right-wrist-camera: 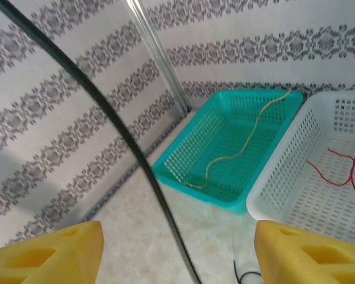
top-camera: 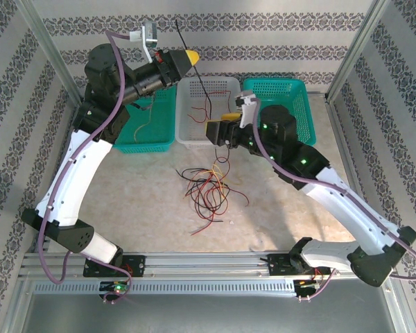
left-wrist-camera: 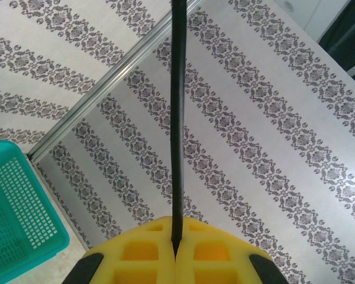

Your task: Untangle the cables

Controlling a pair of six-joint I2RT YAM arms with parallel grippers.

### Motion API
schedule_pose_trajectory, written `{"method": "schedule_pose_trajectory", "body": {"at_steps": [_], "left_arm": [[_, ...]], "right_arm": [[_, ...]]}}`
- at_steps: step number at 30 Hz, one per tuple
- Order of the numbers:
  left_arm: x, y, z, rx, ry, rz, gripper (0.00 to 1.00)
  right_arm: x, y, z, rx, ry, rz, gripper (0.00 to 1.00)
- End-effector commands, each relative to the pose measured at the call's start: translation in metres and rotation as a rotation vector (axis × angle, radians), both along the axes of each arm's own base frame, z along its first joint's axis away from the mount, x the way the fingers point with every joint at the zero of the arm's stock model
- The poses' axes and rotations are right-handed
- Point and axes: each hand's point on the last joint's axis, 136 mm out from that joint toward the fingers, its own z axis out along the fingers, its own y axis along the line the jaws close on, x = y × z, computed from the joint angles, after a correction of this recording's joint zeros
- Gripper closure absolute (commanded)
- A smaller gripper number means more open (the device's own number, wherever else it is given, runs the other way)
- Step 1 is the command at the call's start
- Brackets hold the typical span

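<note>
Cables (top-camera: 206,186) lie tangled; left gripper (left-wrist-camera: 176,241) pinches black cable (left-wrist-camera: 176,118).

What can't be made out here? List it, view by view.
- Top external: which strand crosses which in the tangle; too thin.
- Top external: part of the left teal basket, hidden by the left arm.
- Left wrist: the far end of the black cable in the left gripper, cut off by the top edge.
- Right wrist: the rest of the red cable in the white basket, cut off by the right edge.
</note>
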Motion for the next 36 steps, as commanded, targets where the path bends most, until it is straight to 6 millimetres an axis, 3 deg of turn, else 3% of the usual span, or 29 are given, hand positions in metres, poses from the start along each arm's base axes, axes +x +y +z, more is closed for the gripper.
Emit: {"method": "schedule_pose_trajectory", "body": {"at_steps": [1,4,7,13,17,18,19,20,21,23,30,36], "left_arm": [[-0.003,0.005,0.013,-0.041,-0.033,-0.016,1.00],[-0.001,0.006,0.011,-0.047,-0.025,-0.015,1.00],[0.000,0.009,0.010,-0.060,-0.021,-0.012,1.00],[0.012,0.016,-0.001,-0.070,0.009,0.015,1.00],[0.022,0.017,-0.016,-0.083,0.044,0.021,1.00],[0.026,0.018,-0.023,-0.076,0.051,0.026,0.95],[0.029,0.019,-0.030,-0.065,0.057,0.038,0.79],[0.034,0.023,-0.041,-0.055,0.073,0.057,0.61],[0.037,0.025,-0.050,-0.046,0.080,0.071,0.50],[0.042,0.033,-0.073,-0.011,0.094,0.114,0.36],[0.028,0.067,-0.164,0.234,0.154,0.294,0.18],[0.000,0.087,-0.237,0.382,0.241,0.340,0.09]], "right_arm": [[-0.006,0.007,0.018,0.026,-0.037,0.047,0.36],[-0.004,0.007,0.015,0.021,-0.034,0.039,0.49],[-0.003,0.006,0.012,0.023,-0.032,0.036,0.70],[-0.006,0.004,0.012,0.024,-0.031,0.039,0.98],[-0.004,-0.004,0.011,0.027,-0.026,0.017,1.00],[-0.003,-0.007,0.012,0.029,-0.024,0.008,1.00],[-0.001,-0.011,0.012,0.031,-0.019,-0.007,1.00],[0.000,-0.016,0.012,0.032,-0.015,-0.024,1.00],[0.002,-0.021,0.012,0.031,-0.008,-0.043,1.00],[0.009,-0.038,0.012,0.013,0.004,-0.114,1.00],[0.061,-0.130,0.003,-0.088,0.130,-0.420,1.00],[0.131,-0.191,-0.028,-0.131,0.295,-0.575,1.00]]}}
